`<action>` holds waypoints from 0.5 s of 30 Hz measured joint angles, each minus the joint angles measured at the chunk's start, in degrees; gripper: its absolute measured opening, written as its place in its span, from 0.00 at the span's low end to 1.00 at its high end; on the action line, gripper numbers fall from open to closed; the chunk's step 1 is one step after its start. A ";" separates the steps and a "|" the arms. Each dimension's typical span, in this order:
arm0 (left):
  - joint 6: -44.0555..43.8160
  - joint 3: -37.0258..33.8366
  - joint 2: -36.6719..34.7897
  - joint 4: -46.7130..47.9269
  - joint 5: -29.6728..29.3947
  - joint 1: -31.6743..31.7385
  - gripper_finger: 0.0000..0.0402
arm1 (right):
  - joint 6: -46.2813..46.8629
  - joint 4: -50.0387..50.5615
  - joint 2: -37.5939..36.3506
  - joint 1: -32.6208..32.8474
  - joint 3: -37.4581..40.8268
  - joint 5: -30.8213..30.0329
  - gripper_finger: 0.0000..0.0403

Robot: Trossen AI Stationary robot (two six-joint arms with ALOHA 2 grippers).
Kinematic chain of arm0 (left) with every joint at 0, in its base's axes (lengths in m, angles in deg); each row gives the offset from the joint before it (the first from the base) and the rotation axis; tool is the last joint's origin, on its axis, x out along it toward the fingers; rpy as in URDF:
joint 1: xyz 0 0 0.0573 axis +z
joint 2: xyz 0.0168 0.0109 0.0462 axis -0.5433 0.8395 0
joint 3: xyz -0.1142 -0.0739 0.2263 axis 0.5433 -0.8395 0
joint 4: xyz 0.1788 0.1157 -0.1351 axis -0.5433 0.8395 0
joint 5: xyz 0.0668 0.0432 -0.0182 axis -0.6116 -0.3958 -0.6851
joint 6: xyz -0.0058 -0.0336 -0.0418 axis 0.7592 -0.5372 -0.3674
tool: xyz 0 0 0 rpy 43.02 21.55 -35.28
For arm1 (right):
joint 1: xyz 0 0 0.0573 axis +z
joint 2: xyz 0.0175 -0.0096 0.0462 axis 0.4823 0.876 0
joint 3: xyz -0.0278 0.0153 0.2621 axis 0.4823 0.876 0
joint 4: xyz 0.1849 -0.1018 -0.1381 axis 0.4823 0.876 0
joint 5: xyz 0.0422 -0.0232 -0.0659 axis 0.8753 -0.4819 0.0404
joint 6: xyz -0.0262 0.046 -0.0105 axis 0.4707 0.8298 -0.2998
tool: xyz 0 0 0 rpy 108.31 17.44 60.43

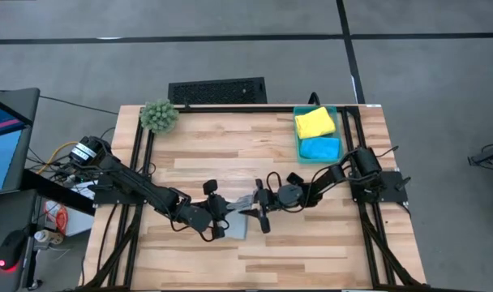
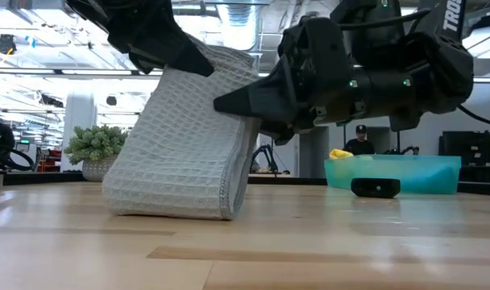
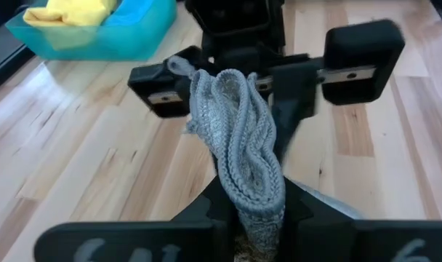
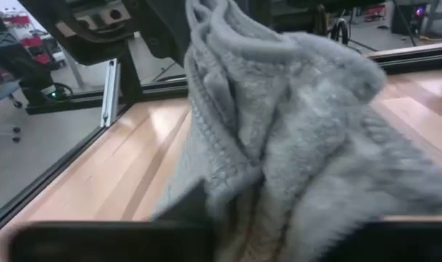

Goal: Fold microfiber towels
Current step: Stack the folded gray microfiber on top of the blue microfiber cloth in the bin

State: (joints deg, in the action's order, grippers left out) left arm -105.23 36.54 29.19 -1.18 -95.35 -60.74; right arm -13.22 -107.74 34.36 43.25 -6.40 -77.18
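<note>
1. High view: the wooden desk (image 1: 311, 251) carries everything, and both dark arms reach in to meet over its middle.
2. A pale grey towel (image 2: 184, 145) sits at the desk's centre, its lower fold resting on the wood and its upper edge lifted and bunched.
3. A teal bin (image 1: 337, 143) stands at the desk's far right corner, well apart from the grey towel; a yellow towel (image 1: 314, 122) and a bright blue towel (image 1: 320, 148) lie folded inside it.
4. The left gripper (image 1: 217, 212) is closed tight on the grey towel's raised edge, the bunched cloth pinched between its fingers (image 3: 206, 211).
5. The right gripper (image 1: 260, 209) is just beside the grey towel on the bin's side, its fingers partly apart and touching the cloth; whether they grip it, I cannot tell.
6. A fuzzy green plant (image 1: 159, 115) stands at the desk's far left corner.
7. A small black block (image 2: 375, 187) lies on the desk in front of the bin.
</note>
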 joint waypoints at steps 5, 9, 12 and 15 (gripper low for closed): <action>0.36 0.00 0.00 -0.62 -0.29 0.00 0.07 | 1.44 -0.50 -0.02 0.33 0.00 -0.23 0.06; 0.34 0.66 -0.72 1.57 -0.53 0.00 0.11 | 9.03 -1.62 -0.86 0.99 0.36 -4.73 0.06; 0.32 4.95 -2.94 7.87 -1.64 0.07 0.19 | 12.47 -2.98 -4.22 1.52 2.39 -10.39 0.06; 0.99 10.46 -5.30 17.76 -4.05 -0.01 0.30 | 13.52 -2.57 -10.30 1.20 6.59 -16.54 0.06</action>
State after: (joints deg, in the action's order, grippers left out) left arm -104.24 47.01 23.89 16.58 -99.41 -60.75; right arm 0.30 -110.31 24.06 44.45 0.19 -93.73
